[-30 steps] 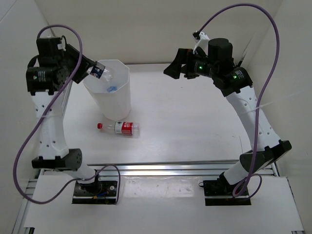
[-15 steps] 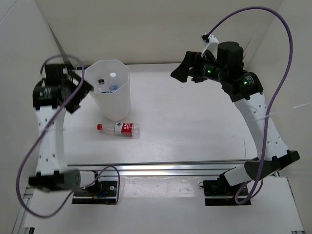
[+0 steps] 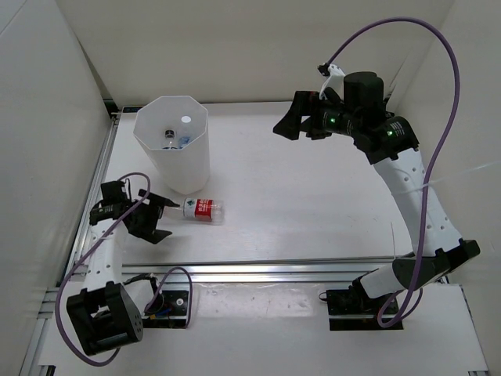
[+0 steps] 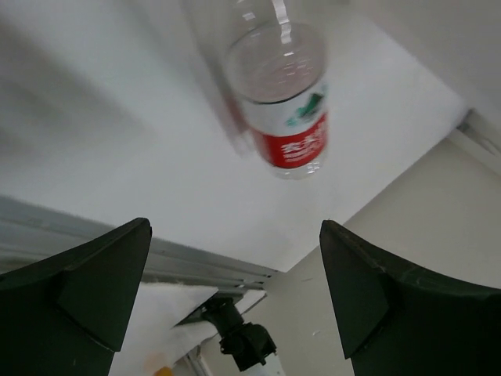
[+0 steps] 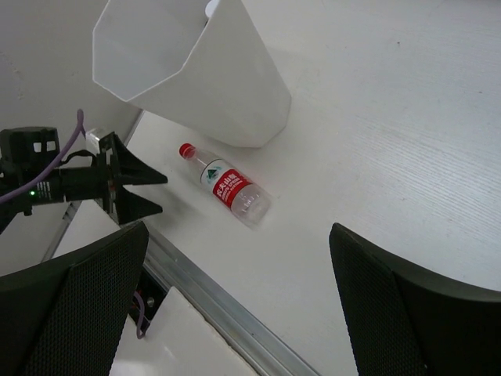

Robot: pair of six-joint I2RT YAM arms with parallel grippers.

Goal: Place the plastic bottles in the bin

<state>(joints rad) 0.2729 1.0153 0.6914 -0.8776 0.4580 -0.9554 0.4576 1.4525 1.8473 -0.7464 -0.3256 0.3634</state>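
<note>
table (image 3: 313, 204): white, matte | rail (image 3: 297, 270): aluminium, along near edge | walls (image 3: 235, 47): white, on three sides

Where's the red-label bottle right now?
Top view: the red-label bottle lies on its side on the table's left half, just near-side of the bin, its cap end next to the open left gripper.

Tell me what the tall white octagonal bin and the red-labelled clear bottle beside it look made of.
Tall white octagonal bin: probably thin plastic, matt and slightly translucent; its flat-faceted walls seem to let light through. Red-labelled clear bottle: probably thin glossy plastic; the table shows through its body. Its red cap looks like opaque plastic, the label a printed film.
</note>
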